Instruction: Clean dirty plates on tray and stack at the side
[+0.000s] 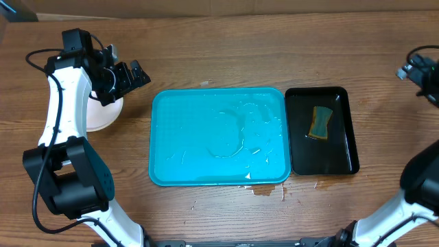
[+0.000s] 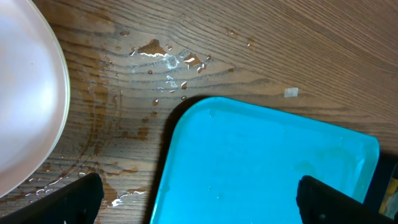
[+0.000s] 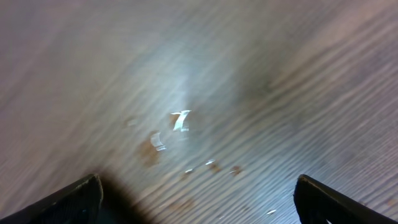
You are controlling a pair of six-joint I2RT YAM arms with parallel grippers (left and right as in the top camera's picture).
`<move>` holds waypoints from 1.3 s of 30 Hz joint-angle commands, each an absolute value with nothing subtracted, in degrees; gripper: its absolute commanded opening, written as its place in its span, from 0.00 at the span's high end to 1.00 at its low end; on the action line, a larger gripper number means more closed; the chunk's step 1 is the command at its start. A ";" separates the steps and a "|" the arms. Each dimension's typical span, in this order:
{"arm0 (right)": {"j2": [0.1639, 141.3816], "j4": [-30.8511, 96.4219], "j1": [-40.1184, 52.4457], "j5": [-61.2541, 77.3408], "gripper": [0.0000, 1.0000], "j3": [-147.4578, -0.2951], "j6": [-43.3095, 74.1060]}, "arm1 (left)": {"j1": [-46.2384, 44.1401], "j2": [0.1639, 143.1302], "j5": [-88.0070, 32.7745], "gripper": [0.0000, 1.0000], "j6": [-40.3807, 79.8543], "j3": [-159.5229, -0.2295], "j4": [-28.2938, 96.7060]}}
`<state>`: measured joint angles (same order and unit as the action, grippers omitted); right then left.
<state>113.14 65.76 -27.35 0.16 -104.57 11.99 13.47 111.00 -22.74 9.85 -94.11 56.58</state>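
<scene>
The left arm (image 1: 58, 116) rises from its base at the near left and bends toward the far left. The left claw (image 1: 127, 68) points right, its fingers (image 2: 74, 199) spread wide with nothing between them. The right arm (image 1: 422, 180) runs up the right edge, and the right claw (image 3: 199, 202) also gapes wide, gripping nothing.

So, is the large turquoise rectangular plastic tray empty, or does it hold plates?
Empty: only water streaks lie on the tray. A round white plate sits outside it, at its left.
</scene>
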 commanded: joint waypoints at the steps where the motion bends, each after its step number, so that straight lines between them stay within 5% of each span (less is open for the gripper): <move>1: 101.41 65.60 -20.16 0.73 0.00 -105.41 12.16 | 13.37 109.38 -23.53 0.00 8.34 -93.95 56.69; 23: 72.66 65.65 10.37 0.73 0.00 -105.41 12.16 | 13.37 109.40 -23.53 0.00 8.34 -93.95 56.69; 39: 50.76 72.69 11.20 0.71 0.00 -105.41 12.16 | 13.37 109.40 -23.53 0.00 8.34 -93.95 56.69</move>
<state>53.39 71.22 10.92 1.08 -104.64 11.97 13.47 111.00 -22.74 9.85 -94.11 56.58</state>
